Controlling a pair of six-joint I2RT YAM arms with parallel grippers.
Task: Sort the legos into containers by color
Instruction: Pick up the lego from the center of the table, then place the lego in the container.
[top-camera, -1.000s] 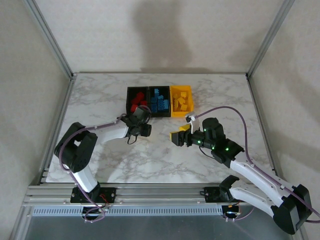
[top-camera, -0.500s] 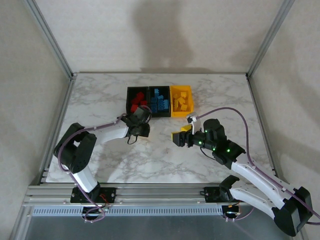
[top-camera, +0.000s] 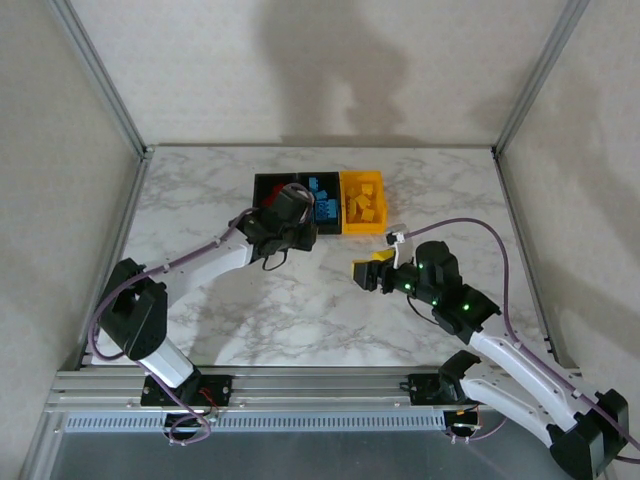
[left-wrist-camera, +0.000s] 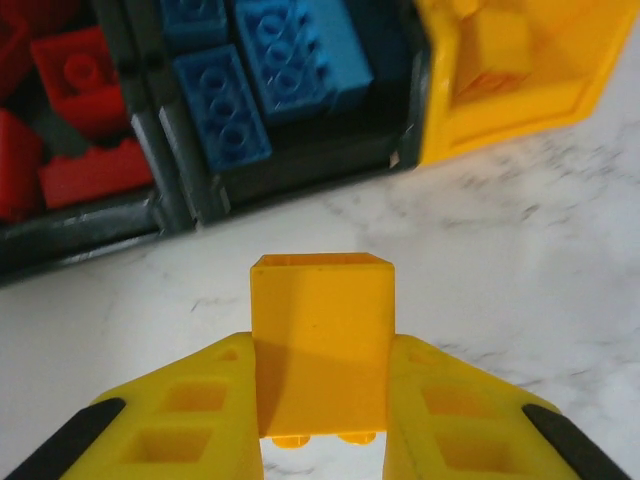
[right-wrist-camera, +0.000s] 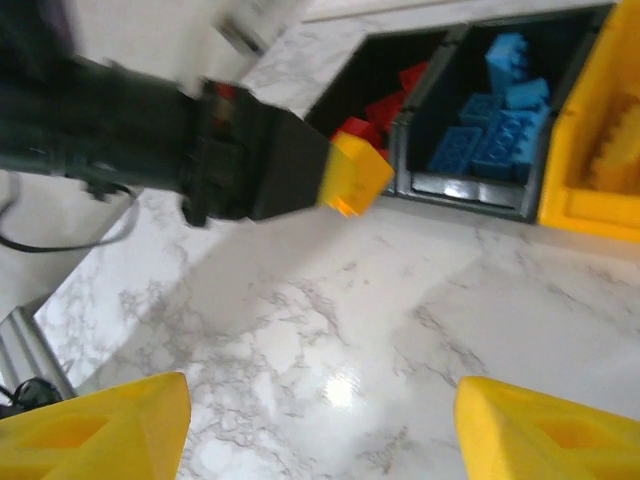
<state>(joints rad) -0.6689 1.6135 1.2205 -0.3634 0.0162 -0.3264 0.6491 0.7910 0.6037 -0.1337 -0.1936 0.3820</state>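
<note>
Gripping a yellow lego brick (left-wrist-camera: 322, 310) tightly, the left gripper (left-wrist-camera: 322, 350) hung just before the bin row (left-wrist-camera: 180, 195), which held red bricks (left-wrist-camera: 80, 75), blue bricks (left-wrist-camera: 290, 60) and yellow bricks (left-wrist-camera: 500, 45). The right gripper (right-wrist-camera: 320, 430) gaped empty, nearer than the row's yellow end.

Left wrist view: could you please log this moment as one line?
left pincer: shut on yellow brick | right pincer: open | yellow bin: ahead
</note>
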